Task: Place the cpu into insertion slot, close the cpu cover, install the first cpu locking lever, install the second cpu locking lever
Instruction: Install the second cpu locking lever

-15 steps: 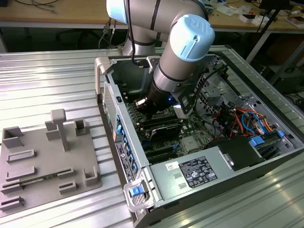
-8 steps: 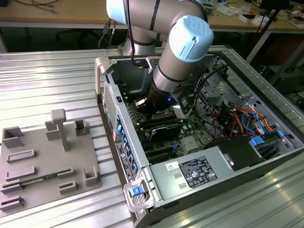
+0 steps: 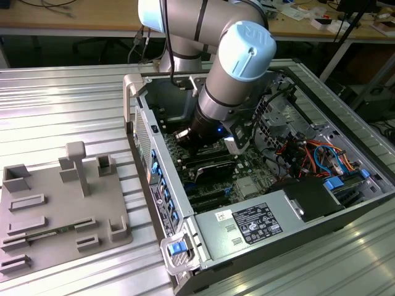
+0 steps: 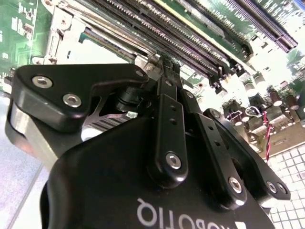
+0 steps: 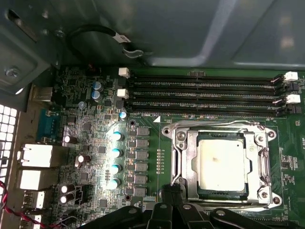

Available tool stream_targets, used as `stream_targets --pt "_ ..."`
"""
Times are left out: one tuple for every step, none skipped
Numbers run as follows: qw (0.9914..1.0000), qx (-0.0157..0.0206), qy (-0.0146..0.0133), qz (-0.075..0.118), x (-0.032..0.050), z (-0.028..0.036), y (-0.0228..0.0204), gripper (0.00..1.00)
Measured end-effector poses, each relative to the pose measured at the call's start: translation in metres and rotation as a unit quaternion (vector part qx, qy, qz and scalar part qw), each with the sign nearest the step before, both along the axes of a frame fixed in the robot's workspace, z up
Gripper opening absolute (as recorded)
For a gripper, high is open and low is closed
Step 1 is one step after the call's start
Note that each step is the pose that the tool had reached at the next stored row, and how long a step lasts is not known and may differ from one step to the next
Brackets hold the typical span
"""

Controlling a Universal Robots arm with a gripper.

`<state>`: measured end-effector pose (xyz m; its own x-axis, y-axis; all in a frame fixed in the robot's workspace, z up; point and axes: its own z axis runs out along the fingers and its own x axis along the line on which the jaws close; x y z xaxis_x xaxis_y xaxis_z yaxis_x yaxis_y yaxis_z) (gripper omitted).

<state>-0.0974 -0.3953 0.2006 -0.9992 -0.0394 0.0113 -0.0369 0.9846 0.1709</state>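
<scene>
Gripper (image 5: pixel 171 191) nearest the lens, fingers pinched narrow on nothing visible, tips at the six o'clock edge of the insertion slot (image 5: pixel 178 164), where the cpu (image 5: pixel 222 162) sits seated under the closed cpu cover (image 5: pixel 189 167), seemingly positioned to work a locking lever.

Your arm (image 3: pixel 213 92) is built of silver-grey metal tubes, each joint closed by a rounded pale-blue cap (image 3: pixel 247 46), with a black band ringing the tube near the wrist. In the second wrist view your gripper (image 4: pixel 167 64) is matt black: a smooth moulded body carrying white lettering, slim black linkage bars pinned with shiny round-headed silver screws, and a bright bare-metal block behind one link. A small blue light glows at your wrist.
</scene>
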Motion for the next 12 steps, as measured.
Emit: stream_targets --pt "1.00000 -0.0014 0.0000 0.000 0.0000 0.0000 0.0002 0.11" --pt "1.00000 -0.0022 0.0000 0.000 0.0000 0.0000 0.0004 0.11" --pt "1.00000 -0.0028 0.0000 0.000 0.0000 0.0001 0.0007 0.11" --pt "1.00000 -0.0031 0.0000 0.000 0.0000 0.0005 0.0011 0.11" --pt "0.99999 -0.0034 0.0000 0.000 0.0000 0.0011 0.0017 0.11" --pt "0.99999 -0.0032 -0.0001 0.000 0.0000 0.0022 0.0023 0.11" --pt "0.99999 -0.0033 -0.0001 0.000 0.0001 0.0036 0.0028 0.11" --pt "0.99999 -0.0035 -0.0001 0.000 0.0001 0.0055 0.0032 0.11" --pt "0.99999 -0.0037 0.0000 0.000 0.0001 0.0087 0.0037 0.11" --pt "0.99999 -0.0037 -0.0001 0.000 0.0001 0.0110 0.0041 0.11" --pt "0.99999 -0.0040 0.0000 0.000 0.0000 0.0148 0.0046 0.11" --pt "0.99999 -0.0040 0.0000 0.000 0.0001 0.0179 0.0050 0.11"
